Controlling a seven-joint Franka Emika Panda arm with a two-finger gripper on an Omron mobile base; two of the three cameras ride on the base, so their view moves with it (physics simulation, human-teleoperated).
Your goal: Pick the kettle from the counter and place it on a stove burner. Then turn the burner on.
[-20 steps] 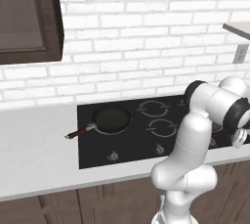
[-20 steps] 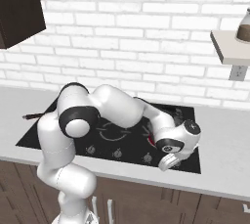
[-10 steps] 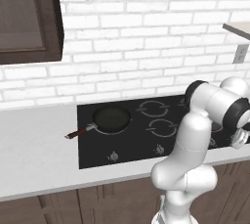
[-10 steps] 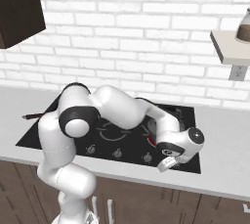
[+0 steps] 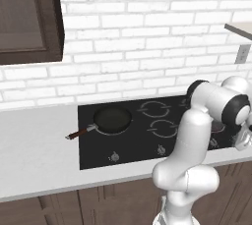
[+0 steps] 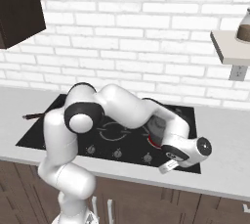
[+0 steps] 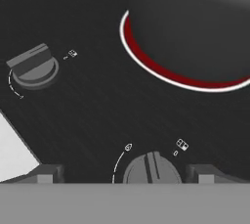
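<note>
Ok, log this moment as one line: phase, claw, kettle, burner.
phase: at knob | claw: open, straddling knob | kettle: on stove burner | burner ring: glowing red

No words, brand names or numbers can be read anywhere. The only signs are small white marks printed on the black glass of the stove (image 7: 97, 105) in the hand view. At lower centre, beside a knob (image 7: 151, 168), stand a curved dial arc, a tiny flame-like symbol at its upper end, and a little square burner-position icon with a small "0"-like mark under it. At upper left, a second knob (image 7: 33, 65) has a similar arc and a square icon; both are too small to make out further.
</note>
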